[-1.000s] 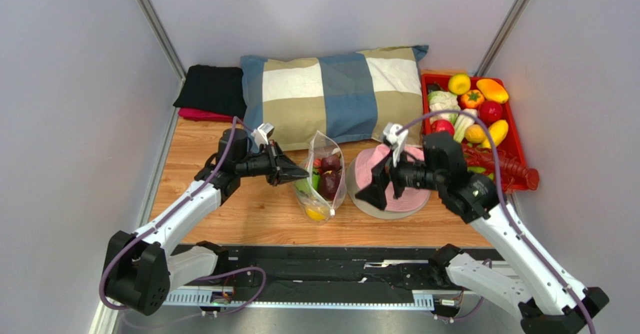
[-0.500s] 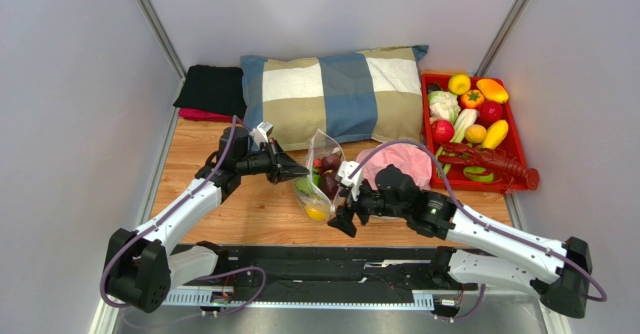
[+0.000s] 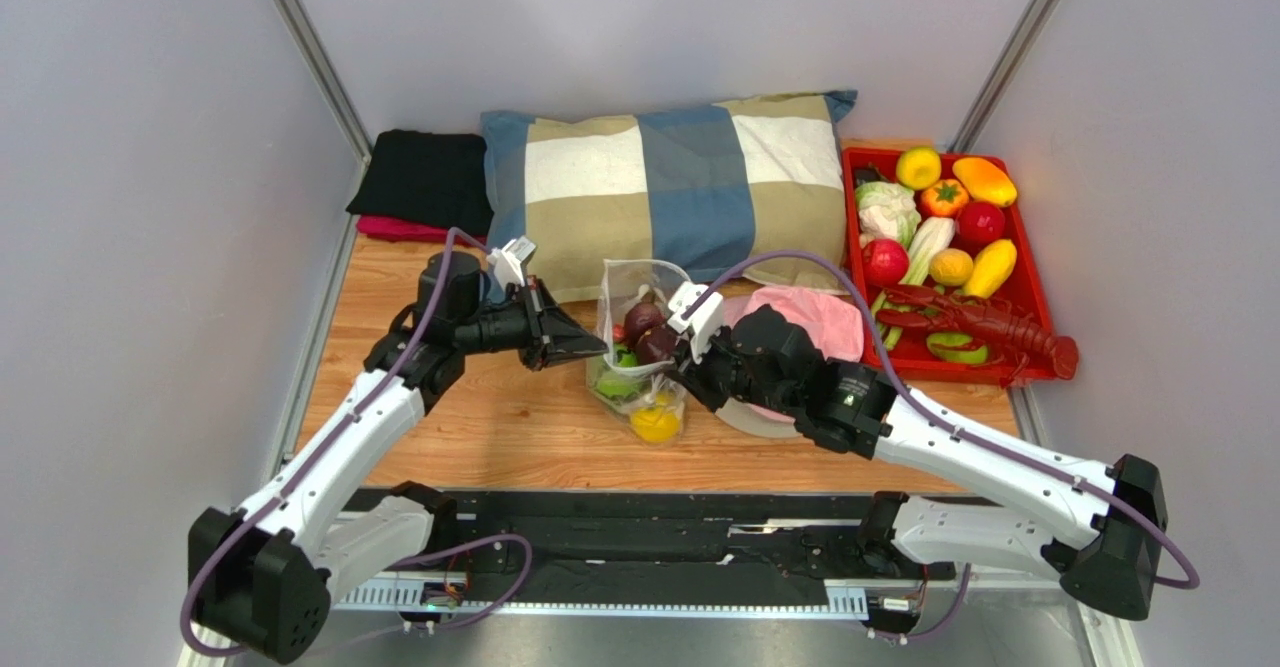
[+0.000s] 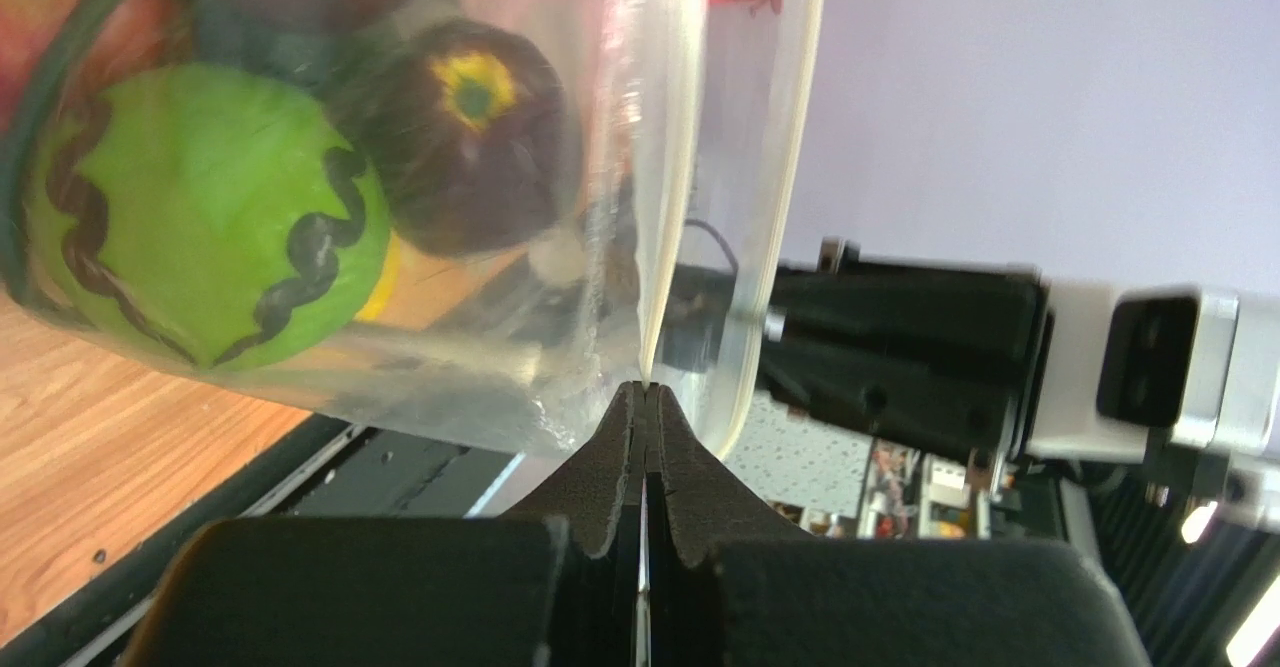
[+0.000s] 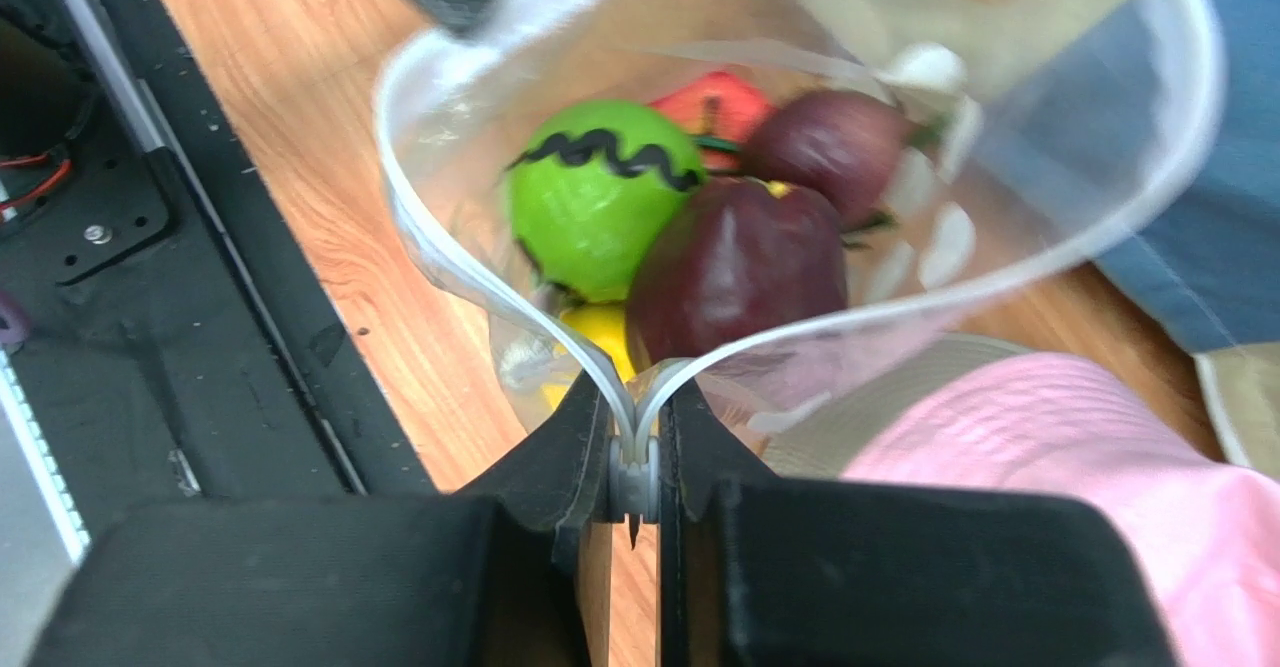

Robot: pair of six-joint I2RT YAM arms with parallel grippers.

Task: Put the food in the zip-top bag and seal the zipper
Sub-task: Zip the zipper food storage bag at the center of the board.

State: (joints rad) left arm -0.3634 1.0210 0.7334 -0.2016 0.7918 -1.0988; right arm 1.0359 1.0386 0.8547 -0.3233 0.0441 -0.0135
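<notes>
The clear zip-top bag stands on the wooden table between my two grippers, its mouth pulled open in a loop. Inside lies the food: a green fruit, two dark purple fruits, a yellow piece and a red piece. My left gripper is shut on the bag's left rim, where the pale zipper runs up from its tips. My right gripper is shut on the zipper's other end, where both strips meet.
A pink hat on a round plate lies just right of the bag, under my right arm. A red tray with more toy food and a red lobster sits at the right. A checked pillow and black cloth line the back.
My right arm swung left from over the pink hat to the bag, and its jaws closed on the zipper end. The bag's mouth spread wider. My left gripper drew slightly left.
</notes>
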